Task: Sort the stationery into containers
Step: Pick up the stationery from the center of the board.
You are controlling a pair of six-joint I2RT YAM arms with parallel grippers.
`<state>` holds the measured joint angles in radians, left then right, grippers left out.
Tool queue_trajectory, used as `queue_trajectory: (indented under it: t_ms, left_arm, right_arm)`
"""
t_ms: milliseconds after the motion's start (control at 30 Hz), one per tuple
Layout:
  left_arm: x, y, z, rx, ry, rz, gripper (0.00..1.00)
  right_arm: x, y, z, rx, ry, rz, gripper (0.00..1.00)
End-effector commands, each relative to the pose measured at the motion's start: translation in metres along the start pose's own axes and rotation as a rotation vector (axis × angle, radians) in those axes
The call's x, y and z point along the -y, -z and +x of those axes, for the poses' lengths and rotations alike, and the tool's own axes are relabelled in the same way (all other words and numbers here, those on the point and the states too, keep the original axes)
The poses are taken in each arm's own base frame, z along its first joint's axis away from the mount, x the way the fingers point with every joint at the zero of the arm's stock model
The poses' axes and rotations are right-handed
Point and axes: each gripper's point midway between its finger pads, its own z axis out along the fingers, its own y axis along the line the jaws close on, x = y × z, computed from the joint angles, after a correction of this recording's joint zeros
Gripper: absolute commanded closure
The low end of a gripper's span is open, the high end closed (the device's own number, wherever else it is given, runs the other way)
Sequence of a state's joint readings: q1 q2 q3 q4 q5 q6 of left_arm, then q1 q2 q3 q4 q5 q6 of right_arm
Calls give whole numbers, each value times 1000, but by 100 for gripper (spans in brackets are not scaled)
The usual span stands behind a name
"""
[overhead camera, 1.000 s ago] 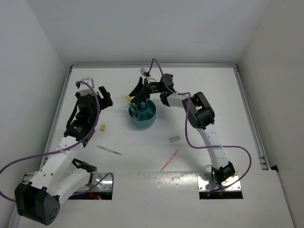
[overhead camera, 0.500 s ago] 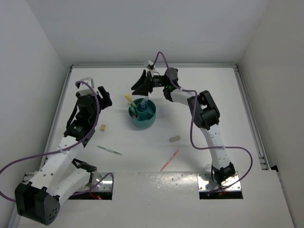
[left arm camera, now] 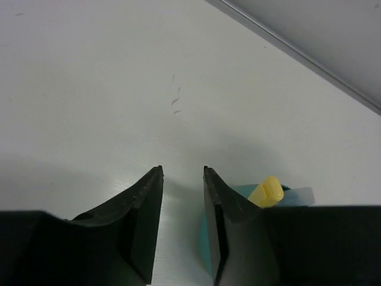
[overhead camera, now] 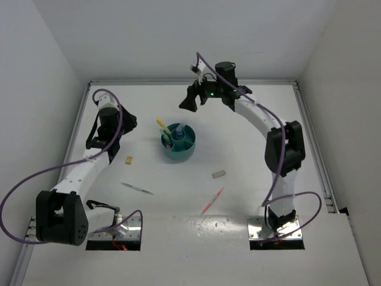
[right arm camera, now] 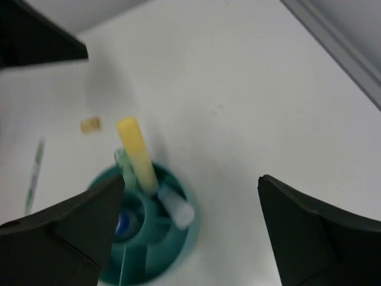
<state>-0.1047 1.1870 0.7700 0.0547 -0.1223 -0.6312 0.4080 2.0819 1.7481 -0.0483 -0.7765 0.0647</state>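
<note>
Four items lie loose on the surface (overhead camera: 256,143). A tan block (overhead camera: 128,159) is at the tub's 8 o'clock, a pale green pen (overhead camera: 137,188) at 7 o'clock, a grey block (overhead camera: 219,174) at 4 o'clock, and a red pen (overhead camera: 212,201) at 5 o'clock, nearest the arm bases. All are judged light and stiff. The blocks are small and should be pinched across their short sides. The pens lie flat and thin, are liable to roll or skid, and are best taken mid-shaft with the tool set square across them. The teal tub (overhead camera: 189,149) sits mid-surface and holds a yellow stick (overhead camera: 161,124) leaning out towards 10 o'clock, a mint stick (right arm camera: 126,167), a light-blue stick (right arm camera: 175,207) and a blue-capped bottle (overhead camera: 177,132). These leaning sticks could snag a low approach. The left tool (left arm camera: 183,173), at the tub's 9 o'clock and well apart from it, has its jaws drawn to a slim gap with nothing between them. The right tool (right arm camera: 191,179), off the tub's 12 o'clock, is spread wide and empty. The loose items are well apart from one another and from the side rails (overhead camera: 312,143), so room is ample on every side.
</note>
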Motion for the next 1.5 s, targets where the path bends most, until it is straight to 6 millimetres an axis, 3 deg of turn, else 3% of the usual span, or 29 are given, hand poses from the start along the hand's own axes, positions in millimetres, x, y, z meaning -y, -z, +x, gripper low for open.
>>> queue_trajectory:
  t_ms: [0, 33, 100, 133, 167, 200, 233, 267, 300, 333, 400, 467, 500, 533, 567, 600, 667, 800, 1167, 1333, 1467]
  left_arm:
    - [17, 7, -21, 18, 116, 67, 58]
    - [7, 10, -15, 13, 131, 39, 46]
    - [-5, 15, -6, -13, 144, 5, 42]
    - [-9, 24, -9, -2, 149, -1, 42]
    - [-18, 28, -9, 5, 151, -36, 42]
    - [-22, 34, -9, 8, 151, -53, 42]
    - [-30, 39, -3, 7, 149, -77, 45]
    - [-33, 49, -14, 68, 153, -88, 62]
    - [-40, 54, -6, 66, 161, -108, 76]
    - [-42, 62, -13, 109, 165, -112, 100]
    - [-43, 66, -17, 138, 205, -117, 100]
    - [-48, 68, -12, 129, 203, -137, 100]
    - [-53, 69, -8, 115, 211, -158, 96]
    - [-55, 69, -8, 110, 209, -179, 83]
    - [-61, 69, -8, 111, 218, -218, 57]
    - [-68, 68, 0, 74, 208, -259, 49]
    - [-66, 68, -7, 75, 206, -274, 42]
    - [-61, 67, -7, 65, 200, -244, 42]
    - [-54, 68, -8, 60, 196, -206, 42]
    - [-53, 69, -10, 67, 197, -200, 42]
    - [-52, 71, -12, 74, 199, -195, 42]
  right_arm:
    - [-6, 58, 28, -222, 142, 169, 0]
    - [-3, 86, 38, -260, 187, 265, 0]
    - [-9, 110, 50, -309, 273, 315, 0]
    - [-17, 126, 84, -395, 285, 295, 0]
    - [-32, 147, 93, -467, 409, 240, 18]
    - [-40, 158, 108, -529, 466, 202, 44]
    - [-49, 171, 144, -619, 489, 150, 71]
    - [-55, 178, 160, -672, 597, 88, 91]
    - [-68, 195, 195, -752, 615, 35, 100]
    - [-71, 201, 209, -783, 684, -12, 100]
    - [-88, 206, 238, -777, 699, -114, 98]
    - [-109, 203, 251, -727, 765, -253, 90]
    - [-119, 205, 262, -720, 759, -302, 72]
    - [-120, 202, 266, -704, 754, -311, 66]
    - [-119, 198, 270, -700, 744, -321, 63]
    - [-117, 193, 271, -695, 756, -324, 58]
    - [-116, 185, 271, -673, 743, -341, 55]
    - [-113, 176, 271, -656, 706, -349, 46]
    - [-106, 151, 264, -618, 667, -370, 46]
    - [-106, 142, 272, -646, 634, -416, 48]
    - [-117, 148, 281, -685, 583, -467, 49]
